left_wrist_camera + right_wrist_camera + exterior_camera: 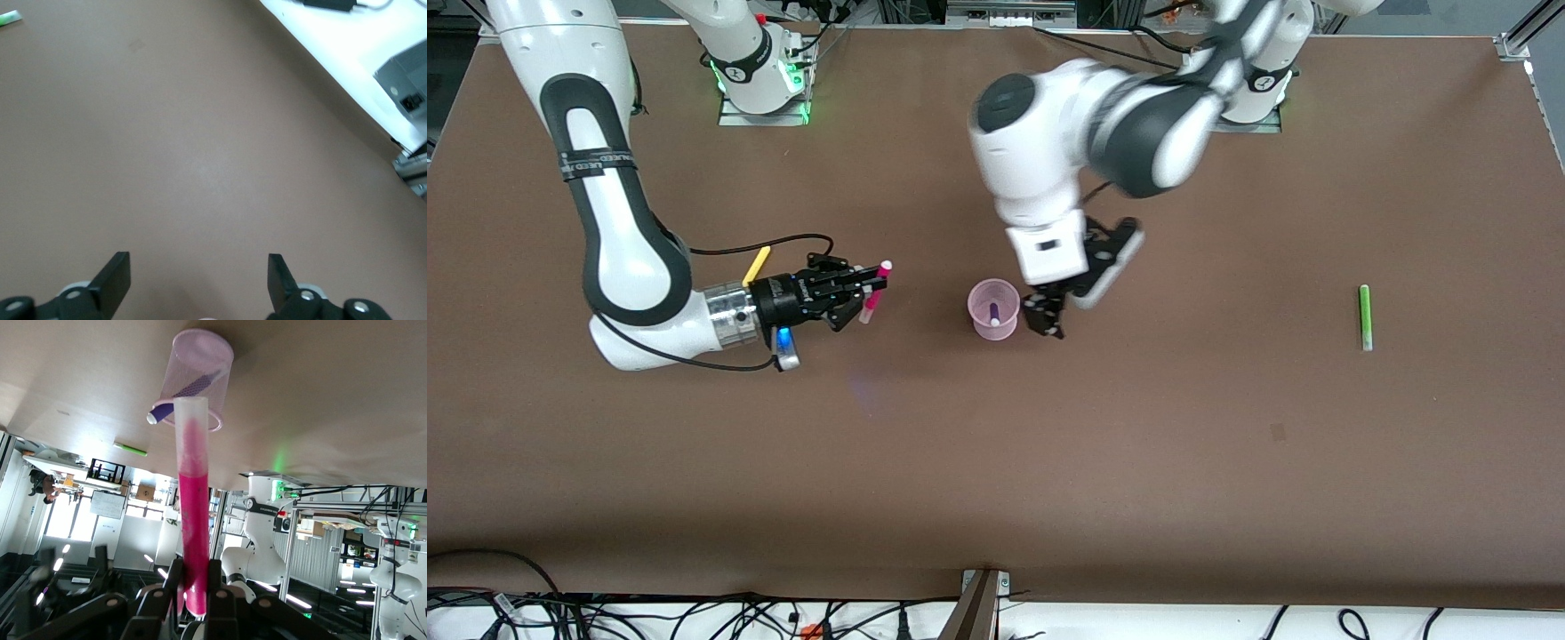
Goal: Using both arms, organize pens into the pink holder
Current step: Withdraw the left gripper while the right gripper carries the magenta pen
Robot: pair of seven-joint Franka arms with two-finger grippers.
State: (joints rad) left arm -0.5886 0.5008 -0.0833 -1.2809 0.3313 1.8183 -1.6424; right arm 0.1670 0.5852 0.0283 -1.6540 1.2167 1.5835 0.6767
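at frame centre, your pink holder [993, 309] has the purple pen [994, 312]. left gripper [1047, 318] gapes empty; right gripper [869, 289] clamps the magenta pen [874, 294]. yellow pen [757, 265] and green pen [1364, 316] remain.

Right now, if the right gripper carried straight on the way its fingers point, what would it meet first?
Probably the translucent pale-pink plastic cup. The right gripper, shut on the magenta-pink marker pen, points along the table toward it, nothing visible between. Whether it is low enough to strike the cup is unclear.

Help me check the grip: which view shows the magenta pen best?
The right wrist view: the magenta pen fills it, clamped in the right gripper. The front view shows it small in the same grip. The left wrist view misses it.
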